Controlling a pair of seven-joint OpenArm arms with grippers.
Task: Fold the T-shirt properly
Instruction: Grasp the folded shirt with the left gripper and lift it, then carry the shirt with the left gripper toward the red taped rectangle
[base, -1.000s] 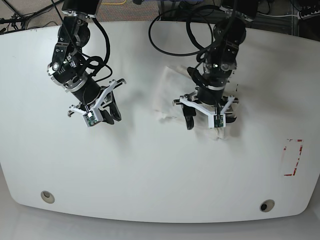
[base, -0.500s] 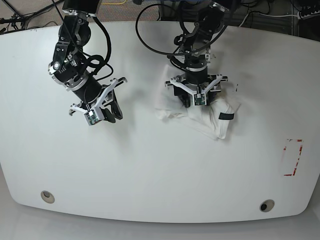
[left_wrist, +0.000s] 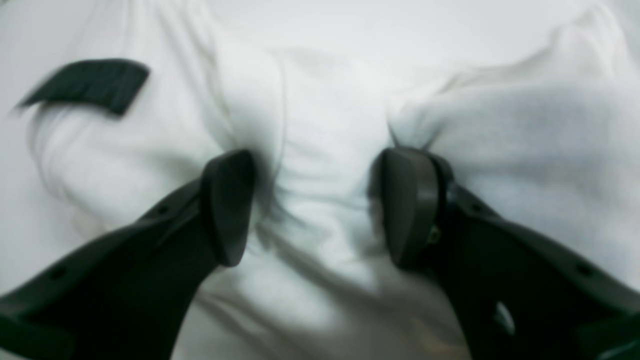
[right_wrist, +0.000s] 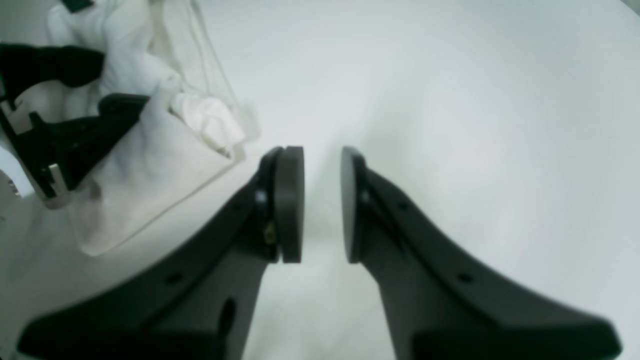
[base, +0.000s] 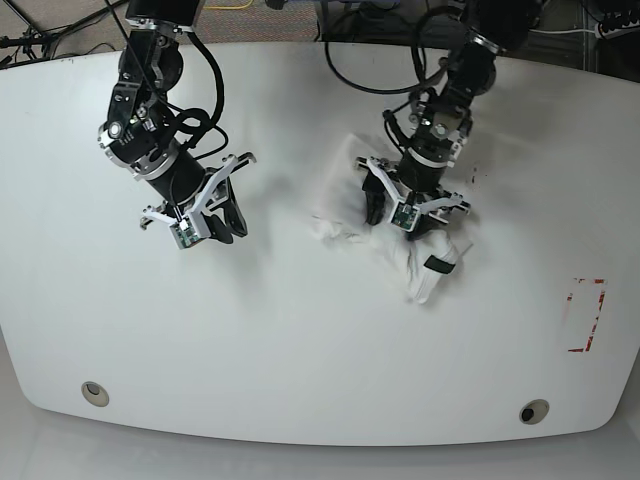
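The white T-shirt (base: 415, 255) lies crumpled in a heap right of the table's middle, with its black tag (base: 435, 263) at the front. My left gripper (base: 405, 212) is pressed down into the heap. In the left wrist view this gripper (left_wrist: 317, 210) is open, its fingers (left_wrist: 227, 210) straddle a ridge of white cloth (left_wrist: 320, 165), and the tag (left_wrist: 85, 85) lies at the upper left. My right gripper (base: 215, 228) hovers over bare table left of the shirt. In the right wrist view it (right_wrist: 321, 205) is empty, with its pads a narrow gap apart, and the shirt (right_wrist: 150, 165) is at the upper left.
A red rectangle mark (base: 587, 315) is on the white table (base: 300, 350) at the right. Two round holes (base: 94, 392) (base: 533, 411) sit near the front edge. Black cables (base: 350, 70) hang at the back behind the arms.
My left gripper swung back and left, then came forward to the right, dragging the shirt; the heap changed shape and the tag moved forward. The right arm barely moved.
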